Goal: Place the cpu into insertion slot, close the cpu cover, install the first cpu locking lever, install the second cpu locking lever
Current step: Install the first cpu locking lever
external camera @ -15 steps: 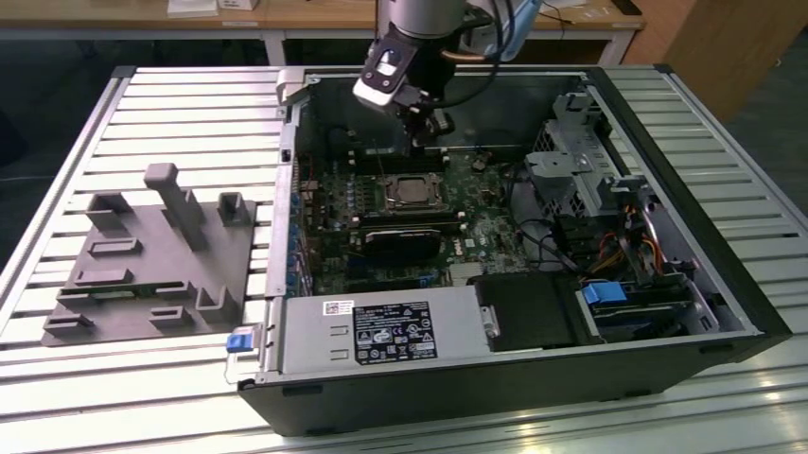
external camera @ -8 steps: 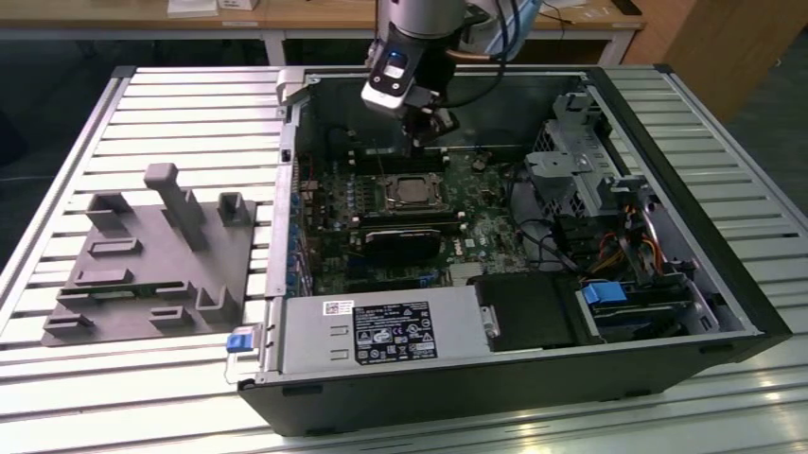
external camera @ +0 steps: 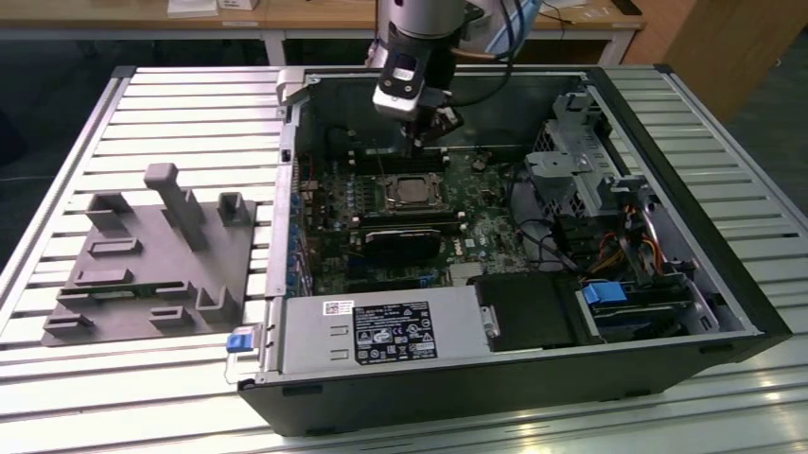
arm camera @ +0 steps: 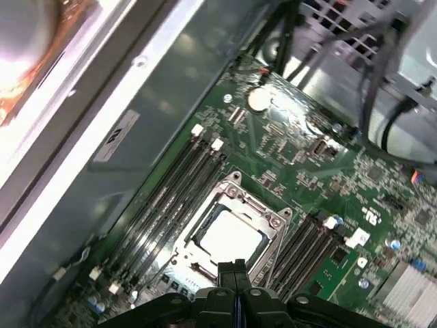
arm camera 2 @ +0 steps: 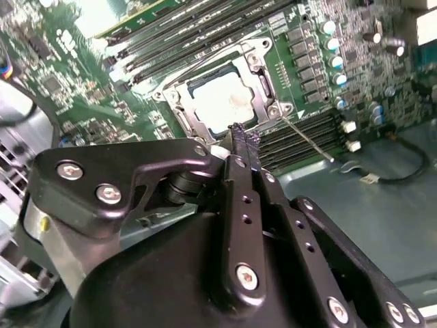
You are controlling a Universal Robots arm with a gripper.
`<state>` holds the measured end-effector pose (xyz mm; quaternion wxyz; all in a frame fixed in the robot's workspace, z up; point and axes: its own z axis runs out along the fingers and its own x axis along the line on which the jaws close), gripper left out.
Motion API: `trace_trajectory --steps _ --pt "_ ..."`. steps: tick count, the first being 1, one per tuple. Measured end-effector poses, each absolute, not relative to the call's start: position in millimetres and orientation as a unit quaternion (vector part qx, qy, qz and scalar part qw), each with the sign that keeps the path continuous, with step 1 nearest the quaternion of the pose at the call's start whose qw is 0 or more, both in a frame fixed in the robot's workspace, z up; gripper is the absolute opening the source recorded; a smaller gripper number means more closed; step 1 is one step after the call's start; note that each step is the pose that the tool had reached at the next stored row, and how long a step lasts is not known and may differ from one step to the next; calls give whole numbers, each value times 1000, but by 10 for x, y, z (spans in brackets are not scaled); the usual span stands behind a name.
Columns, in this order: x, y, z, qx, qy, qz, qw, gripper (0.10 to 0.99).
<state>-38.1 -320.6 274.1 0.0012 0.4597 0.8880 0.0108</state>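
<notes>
Exterior view: gripper (external camera: 425, 140) positioned over motherboard (external camera: 480, 222), fingers (arm camera 2: 239, 147) closed together, nothing gripped. cpu (arm camera: 229, 236) seated in socket (arm camera: 188, 268), framed by cpu cover (arm camera: 258, 205) laid flat. Socket flanked by memory slots (arm camera: 171, 198); heatsink block (external camera: 407, 241) located alongside.

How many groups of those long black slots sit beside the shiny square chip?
2. One bank of slots lies along one side of the cpu, the other bank along the opposite side. The gripper may hide more.
</notes>
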Motion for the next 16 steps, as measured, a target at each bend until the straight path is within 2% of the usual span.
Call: trace_trajectory --steps 16 --pt "-381 -3207 2740 326 945 11 0 106"
